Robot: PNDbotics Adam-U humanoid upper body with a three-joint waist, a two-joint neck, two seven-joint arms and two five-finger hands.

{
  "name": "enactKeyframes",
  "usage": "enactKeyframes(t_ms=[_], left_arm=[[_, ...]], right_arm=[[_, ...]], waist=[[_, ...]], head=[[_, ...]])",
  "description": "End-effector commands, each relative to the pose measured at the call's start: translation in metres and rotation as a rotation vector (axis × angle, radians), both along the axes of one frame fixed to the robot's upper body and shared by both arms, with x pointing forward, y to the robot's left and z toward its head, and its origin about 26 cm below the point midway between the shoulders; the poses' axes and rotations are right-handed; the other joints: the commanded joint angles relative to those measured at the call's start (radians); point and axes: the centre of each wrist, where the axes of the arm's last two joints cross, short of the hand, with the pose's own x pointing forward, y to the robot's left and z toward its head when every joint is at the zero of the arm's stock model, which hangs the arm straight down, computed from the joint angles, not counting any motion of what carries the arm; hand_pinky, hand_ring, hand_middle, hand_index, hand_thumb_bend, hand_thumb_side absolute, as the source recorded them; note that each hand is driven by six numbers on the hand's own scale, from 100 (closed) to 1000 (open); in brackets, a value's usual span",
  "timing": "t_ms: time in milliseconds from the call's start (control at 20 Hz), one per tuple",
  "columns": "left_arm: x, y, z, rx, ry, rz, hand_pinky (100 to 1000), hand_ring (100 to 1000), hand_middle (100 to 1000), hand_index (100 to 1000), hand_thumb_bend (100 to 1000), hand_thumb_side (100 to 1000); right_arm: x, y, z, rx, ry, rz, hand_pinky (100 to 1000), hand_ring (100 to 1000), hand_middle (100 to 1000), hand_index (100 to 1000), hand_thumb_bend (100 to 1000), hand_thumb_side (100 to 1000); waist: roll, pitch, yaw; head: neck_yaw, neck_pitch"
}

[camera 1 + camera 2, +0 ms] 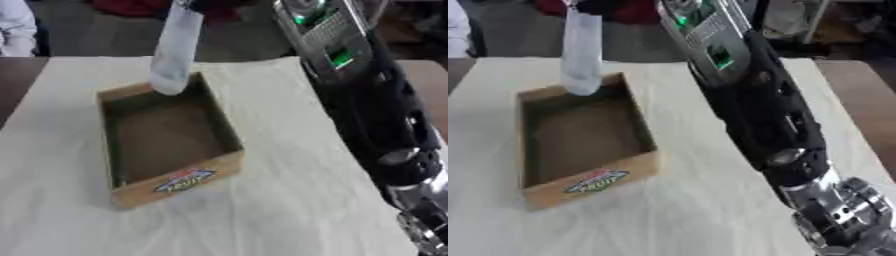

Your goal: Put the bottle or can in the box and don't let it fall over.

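A: Bottle (pixel 177 50) first. Where do you have it?

B: I see it pale, whitish and blurred, hanging above the far end of the wooden box (pixel 229 167). It tilts, top leaning away to the right, lower end just over the box's far wall. I cannot tell whether that end touches the rim or clears it.

A: Which arm carries it?

B: My right arm (pixel 754 110), black casing with green lights near its upper part, runs from the lower right corner up to the top of both views. The hand itself sits at the top edge, dark and mostly cut off by the frame. I cannot tell how the fingers lie around the bottle top.

A: Left hand?

B: Shows in neither view.

A: Box condition?

B: Open-topped, upright, nothing inside that I can make out. Brown walls, a red, blue and yellow label (pixel 597 181) on the near wall. It sits askew on the white cloth (pixel 289 200) covering the worktop (pixel 859 95), whose brown surface shows at the right edge.
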Motion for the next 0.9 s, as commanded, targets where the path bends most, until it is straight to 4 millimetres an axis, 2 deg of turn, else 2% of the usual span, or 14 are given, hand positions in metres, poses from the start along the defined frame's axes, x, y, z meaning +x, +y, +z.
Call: enactKeyframes(t_ms=[50, 350, 550, 650, 700, 750, 800, 900], left_arm=[[-0.003, 0.008, 0.006, -0.034, -0.029, 0.064, 645, 779, 721, 779, 279, 525], [-0.006, 0.016, 0.007, -0.100, -0.061, 0.159, 646, 778, 717, 775, 283, 518], [-0.007, 0.017, 0.008, -0.121, -0.071, 0.185, 646, 778, 717, 773, 285, 518], [-0.007, 0.018, 0.009, -0.127, -0.075, 0.195, 646, 778, 716, 773, 286, 517], [-0.007, 0.018, 0.009, -0.129, -0.076, 0.198, 646, 778, 716, 773, 286, 517], [-0.007, 0.018, 0.009, -0.130, -0.077, 0.199, 646, 778, 716, 773, 285, 517], [-0.007, 0.018, 0.010, -0.131, -0.077, 0.199, 646, 778, 716, 773, 284, 518], [-0.007, 0.017, 0.009, -0.130, -0.074, 0.197, 646, 778, 716, 773, 283, 519]], right_arm=[[-0.002, 0.009, -0.002, -0.004, -0.036, 0.002, 313, 114, 100, 115, 100, 100], [0.009, 0.020, -0.030, 0.014, 0.001, -0.011, 332, 150, 136, 132, 100, 100], [0.020, 0.025, -0.046, -0.024, 0.023, -0.042, 394, 244, 232, 188, 100, 107], [0.027, 0.026, -0.053, -0.078, 0.047, -0.058, 474, 363, 362, 330, 100, 109], [0.030, 0.026, -0.056, -0.116, 0.066, -0.062, 538, 454, 458, 440, 100, 110], [0.033, 0.027, -0.059, -0.158, 0.088, -0.059, 579, 512, 518, 515, 100, 117], [0.035, 0.027, -0.061, -0.196, 0.105, -0.055, 661, 644, 646, 651, 100, 133], [0.039, 0.027, -0.064, -0.295, 0.145, -0.041, 800, 849, 871, 815, 100, 100]], waist=[[0.007, -0.011, 0.006], [0.006, -0.001, 0.019], [0.004, 0.002, 0.023], [0.003, 0.003, 0.025], [0.003, 0.003, 0.026], [0.002, 0.004, 0.026], [0.002, 0.004, 0.026], [0.001, 0.004, 0.026]], head=[[-0.010, 0.005], [-0.015, -0.001], [-0.015, -0.005], [-0.014, -0.004], [-0.014, -0.004], [-0.014, -0.005], [-0.013, -0.005], [-0.009, -0.004]])
